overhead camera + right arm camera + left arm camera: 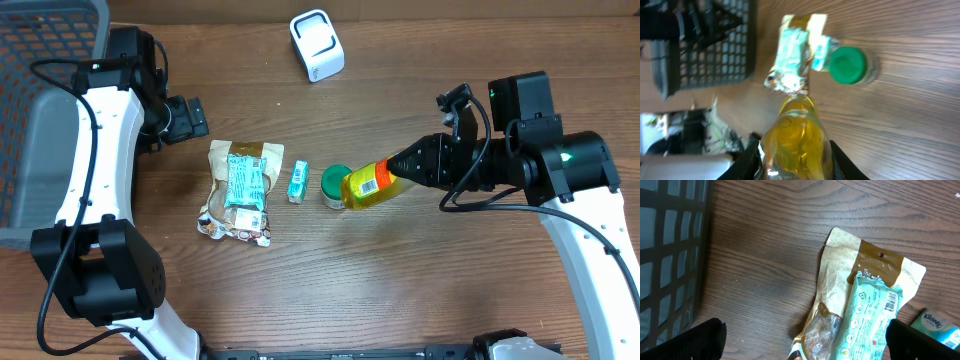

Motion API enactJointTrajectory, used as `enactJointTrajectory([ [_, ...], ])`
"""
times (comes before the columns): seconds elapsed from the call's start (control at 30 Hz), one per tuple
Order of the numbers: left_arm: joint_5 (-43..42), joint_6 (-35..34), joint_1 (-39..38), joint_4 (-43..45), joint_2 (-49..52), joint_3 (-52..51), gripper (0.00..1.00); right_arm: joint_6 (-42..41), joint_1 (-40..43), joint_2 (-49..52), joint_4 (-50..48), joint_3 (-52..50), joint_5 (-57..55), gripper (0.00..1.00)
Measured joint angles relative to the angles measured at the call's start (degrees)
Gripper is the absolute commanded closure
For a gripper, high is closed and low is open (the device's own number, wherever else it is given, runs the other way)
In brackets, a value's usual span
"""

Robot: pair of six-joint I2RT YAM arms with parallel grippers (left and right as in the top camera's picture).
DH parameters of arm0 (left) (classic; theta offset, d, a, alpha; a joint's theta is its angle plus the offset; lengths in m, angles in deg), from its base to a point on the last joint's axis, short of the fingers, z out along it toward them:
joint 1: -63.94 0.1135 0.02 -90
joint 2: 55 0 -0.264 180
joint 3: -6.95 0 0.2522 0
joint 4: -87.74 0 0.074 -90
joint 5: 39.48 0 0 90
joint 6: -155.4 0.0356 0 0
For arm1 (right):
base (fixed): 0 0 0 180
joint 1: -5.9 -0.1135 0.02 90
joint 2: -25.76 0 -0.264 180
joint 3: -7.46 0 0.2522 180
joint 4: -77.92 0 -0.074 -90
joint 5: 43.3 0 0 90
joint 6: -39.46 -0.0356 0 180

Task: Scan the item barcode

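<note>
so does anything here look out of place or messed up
Nothing looks spilled or broken. The brown pouch is crumpled at its lower end, with a teal packet lying on top of it. The yellow bottle is held sideways in the right gripper, close to the green-lidded jar.

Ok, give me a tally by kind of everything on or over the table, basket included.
Bottles: 1, yellow bottle in the right claw
Jars: 1, green-lidded jar
Packets: 2, brown pouch, mint packet
Tissue packs: 1, tissue pack
Devices: 1, white device
Baskets: 1, basket
Total: 7
</note>
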Motion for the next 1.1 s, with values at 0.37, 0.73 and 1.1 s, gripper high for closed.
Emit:
enactJointTrajectory([
  [0.37,0.0,0.0,0.0,0.0,0.0,0.0,0.00,-5.6,0.0,1.7,-0.4,-2.1,-11.2,0.87],
  [0.73,0.0,0.0,0.0,0.0,0.0,0.0,0.00,-9.8,0.0,6.7,-0.3,-4.8,-20.9,0.88],
  [1.1,0.0,0.0,0.0,0.0,0.0,0.0,0.00,-16.2,-1.6,9.7,0.9,-5.6,-34.2,0.88],
])
